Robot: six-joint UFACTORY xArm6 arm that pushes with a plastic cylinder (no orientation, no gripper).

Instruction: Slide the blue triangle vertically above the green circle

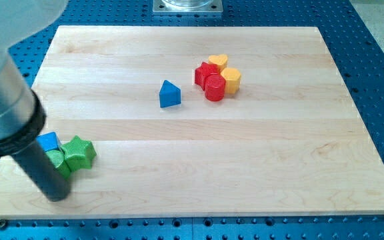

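You have a pale wooden surface (259, 160) with faint grain bands, resting on a blue perforated base (379, 40). The rod (35, 163) is a thick, dark, smooth cylinder at the view's lower left; my tip (57, 198) sits on the wood just below the green pieces. It carries no fingers, so none can be wide or narrow. The blue triangle (170, 94) stands alone near the middle. To its right cluster two red (210, 81) and two yellow blocks (228, 75), touching. At lower left a green star (79, 153), a green block (60, 163) partly hidden, and a blue cube (49, 141) huddle against the rod.
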